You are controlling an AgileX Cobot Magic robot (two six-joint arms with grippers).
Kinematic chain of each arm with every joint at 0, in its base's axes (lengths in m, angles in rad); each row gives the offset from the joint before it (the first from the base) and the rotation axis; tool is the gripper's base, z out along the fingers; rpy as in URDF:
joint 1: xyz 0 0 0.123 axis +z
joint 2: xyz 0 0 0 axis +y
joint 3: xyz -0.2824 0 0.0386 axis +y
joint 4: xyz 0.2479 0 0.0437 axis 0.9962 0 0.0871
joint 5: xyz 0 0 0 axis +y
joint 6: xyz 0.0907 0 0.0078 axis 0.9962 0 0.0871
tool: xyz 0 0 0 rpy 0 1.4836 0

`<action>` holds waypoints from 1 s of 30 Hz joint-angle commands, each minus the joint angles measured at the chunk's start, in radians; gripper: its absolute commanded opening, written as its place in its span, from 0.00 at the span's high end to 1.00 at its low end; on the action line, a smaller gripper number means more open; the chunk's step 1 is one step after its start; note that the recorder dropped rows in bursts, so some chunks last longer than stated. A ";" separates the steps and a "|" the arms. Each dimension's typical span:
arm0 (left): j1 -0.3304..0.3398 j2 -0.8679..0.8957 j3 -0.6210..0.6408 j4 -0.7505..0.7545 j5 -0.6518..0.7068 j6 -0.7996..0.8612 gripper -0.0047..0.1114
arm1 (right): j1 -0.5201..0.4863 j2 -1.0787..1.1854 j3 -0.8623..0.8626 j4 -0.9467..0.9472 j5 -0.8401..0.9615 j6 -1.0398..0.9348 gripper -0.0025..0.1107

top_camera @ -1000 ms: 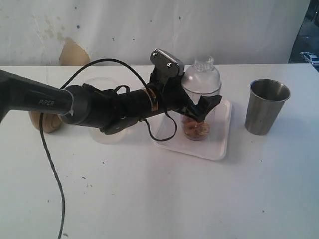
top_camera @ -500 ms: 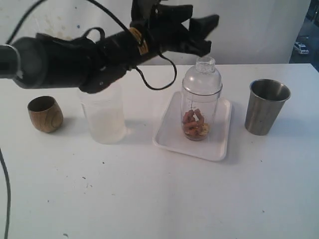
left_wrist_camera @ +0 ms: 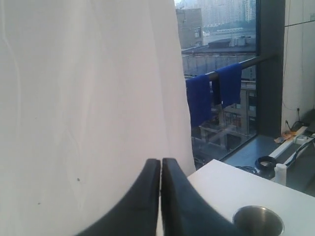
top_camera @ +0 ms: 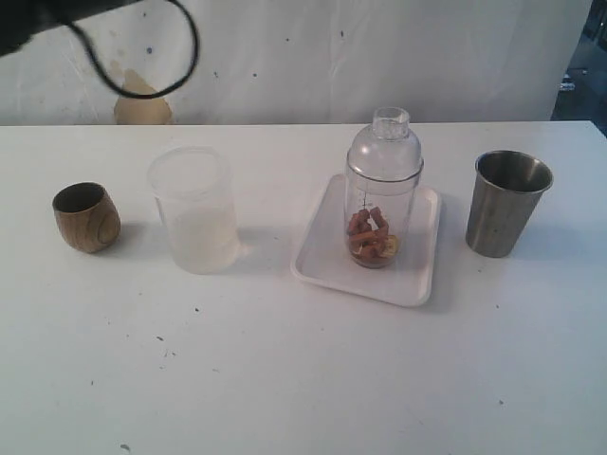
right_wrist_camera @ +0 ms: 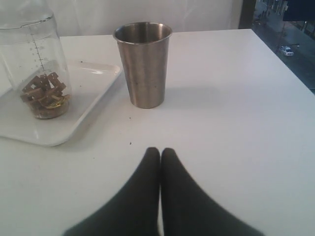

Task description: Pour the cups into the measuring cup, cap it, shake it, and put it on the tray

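Observation:
The measuring cup [top_camera: 382, 194], clear with a domed cap and brown pieces at its bottom, stands upright on the white tray [top_camera: 322, 251]. It also shows in the right wrist view as the measuring cup [right_wrist_camera: 34, 69] on the tray [right_wrist_camera: 88, 93]. A brown wooden cup [top_camera: 85, 217] sits at the far left. The steel tumbler [top_camera: 507, 203] stands right of the tray, seen too as the tumbler [right_wrist_camera: 143, 64] and tumbler rim [left_wrist_camera: 258, 221]. My left gripper [left_wrist_camera: 161, 161] is shut and empty, raised high facing the curtain. My right gripper [right_wrist_camera: 160, 150] is shut and empty, low over the table in front of the tumbler.
A frosted translucent cup [top_camera: 194, 209] stands between the wooden cup and the tray. A black cable loop [top_camera: 142, 57] hangs at the top left of the exterior view. The white table [top_camera: 303, 379] ends near a window on the right.
My left arm has lifted up and away from the measuring cup, leaving the exterior view except for part of the arm and its cable. Its gripper went from open to shut. The measuring cup stayed on the tray.

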 commanded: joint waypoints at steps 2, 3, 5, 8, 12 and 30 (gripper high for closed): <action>-0.001 -0.285 0.172 0.026 0.083 0.008 0.95 | 0.001 -0.001 0.002 -0.004 -0.004 -0.001 0.98; -0.001 -0.329 0.203 0.026 0.095 0.008 0.95 | 0.001 -0.001 0.002 -0.004 -0.004 -0.001 0.98; -0.001 -0.435 0.267 0.026 0.117 0.008 0.95 | 0.001 -0.001 0.002 -0.004 -0.004 -0.001 0.98; -0.001 -0.571 0.357 0.026 0.150 0.008 0.95 | 0.001 -0.001 0.002 -0.004 -0.004 -0.001 0.98; -0.001 -0.748 0.470 0.026 0.188 -0.002 0.95 | 0.001 -0.001 0.002 -0.004 -0.004 -0.001 0.98; -0.001 -0.994 0.601 -0.029 0.313 0.005 0.95 | 0.001 -0.001 0.002 -0.004 -0.004 -0.001 0.98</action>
